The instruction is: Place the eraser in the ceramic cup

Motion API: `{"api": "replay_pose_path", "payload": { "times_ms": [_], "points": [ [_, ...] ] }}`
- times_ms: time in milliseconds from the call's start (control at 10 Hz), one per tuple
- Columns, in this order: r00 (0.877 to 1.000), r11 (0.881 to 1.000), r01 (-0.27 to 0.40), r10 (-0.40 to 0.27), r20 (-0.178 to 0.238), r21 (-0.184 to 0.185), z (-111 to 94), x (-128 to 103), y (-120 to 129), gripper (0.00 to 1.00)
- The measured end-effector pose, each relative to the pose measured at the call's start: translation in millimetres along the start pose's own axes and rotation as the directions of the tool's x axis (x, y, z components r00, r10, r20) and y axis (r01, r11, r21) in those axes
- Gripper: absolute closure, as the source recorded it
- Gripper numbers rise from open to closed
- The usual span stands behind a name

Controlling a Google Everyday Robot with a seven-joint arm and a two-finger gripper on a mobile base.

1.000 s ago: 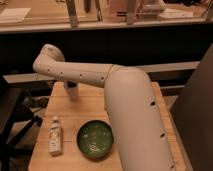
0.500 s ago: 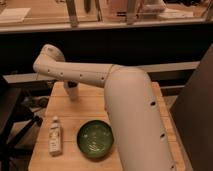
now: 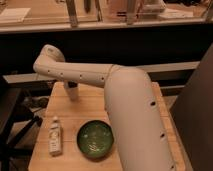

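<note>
1. Your gripper (image 3: 71,92) hung well above the far-left part of the wooden table (image 3: 92,104), below the white arm (image 3: 82,75). It was shut; whether it held anything couldn't be told.
2. The green bowl (image 3: 95,139) sat front-centre.
3. A small white bottle (image 3: 55,141) lay flat left of the bowl, not touching.
4. The eraser couldn't be made out.

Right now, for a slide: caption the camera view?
Arm reaches across wooden table, gripper well above its far-left side; green bowl and white bottle-like item nearer.
</note>
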Motion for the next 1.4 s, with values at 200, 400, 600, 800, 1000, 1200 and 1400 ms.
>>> {"api": "replay_pose_path", "payload": {
  "times_ms": [200,400,600,800,1000,1200,1400],
  "points": [
    [1.000,1.000,0.001,-0.001,0.025,0.009,3,-2,1,0.93],
    [0.999,1.000,0.000,-0.001,0.044,0.022,6,-6,1,0.78],
    [0.997,0.999,-0.010,0.007,0.075,0.048,11,-12,1,0.53],
    [0.995,0.998,-0.015,0.008,0.099,0.065,15,-18,-1,0.35],
    [0.992,0.996,-0.012,0.001,0.127,0.084,19,-25,-5,0.21],
    [0.987,0.995,-0.002,-0.015,0.160,0.104,26,-31,-12,0.20],
    [0.982,0.993,0.015,-0.037,0.185,0.116,31,-34,-19,0.20]
  ]
}}
